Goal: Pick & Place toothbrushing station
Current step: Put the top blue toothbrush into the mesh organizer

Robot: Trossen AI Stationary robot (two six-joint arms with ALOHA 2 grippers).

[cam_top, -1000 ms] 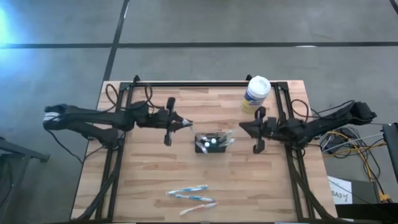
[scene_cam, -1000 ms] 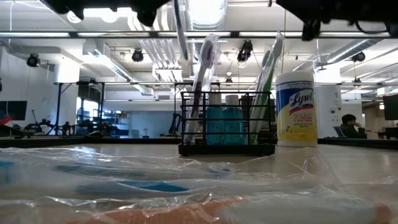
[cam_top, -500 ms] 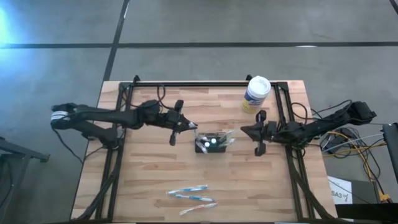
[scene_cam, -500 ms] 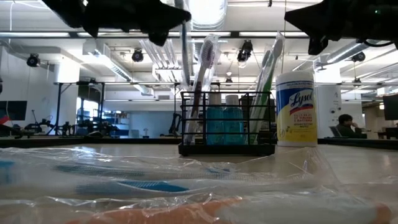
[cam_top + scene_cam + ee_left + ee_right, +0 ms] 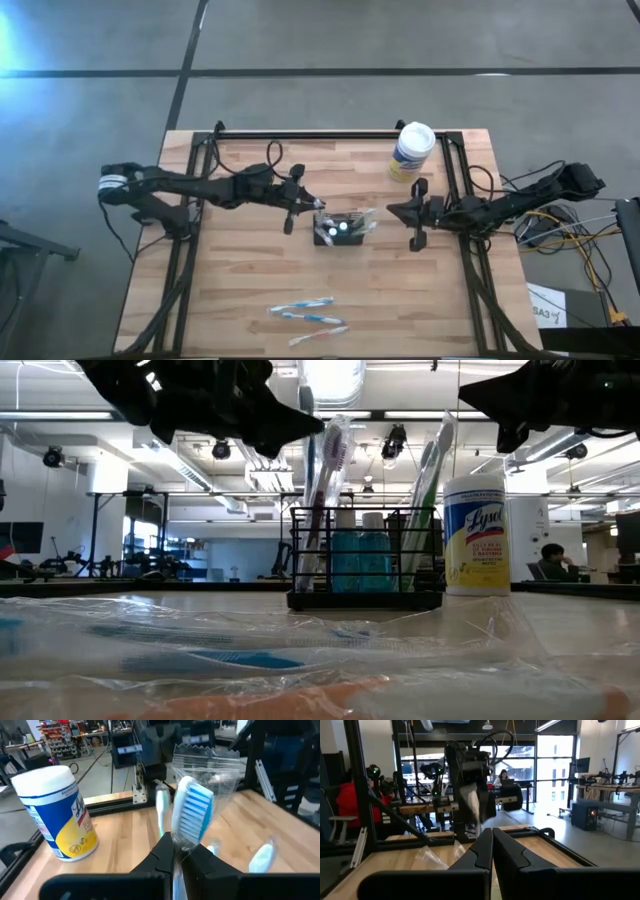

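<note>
Wooden slatted worktop (image 5: 250, 280) sits on a grey concrete floor, black frame rails down both sides. Toothbrushing station (image 5: 342, 229), a black wire holder, stands upright just right of frame centre in the high view; in the low view it already holds toothbrushes standing on end and two blue bottles.

Left claw (image 5: 318, 205) sits at the station's upper-left corner, directly beside it and above its rim. Its fingers are pinched together on a wrapped toothbrush (image 5: 192, 815) with blue-and-white bristles, head pointing away from the wrist. From the low view the brush appears to hang over the station's left end, though whether its tip has entered a hole cannot be settled.

Right claw (image 5: 392, 210) is to the right of the station, clear of it, fingers pressed together with nothing between them.

Wipes canister (image 5: 411, 151), white lid and yellow label, stands at upper right of the worktop, beyond the station. Three more wrapped toothbrushes (image 5: 305, 318) lie near the bottom edge, centre.
</note>
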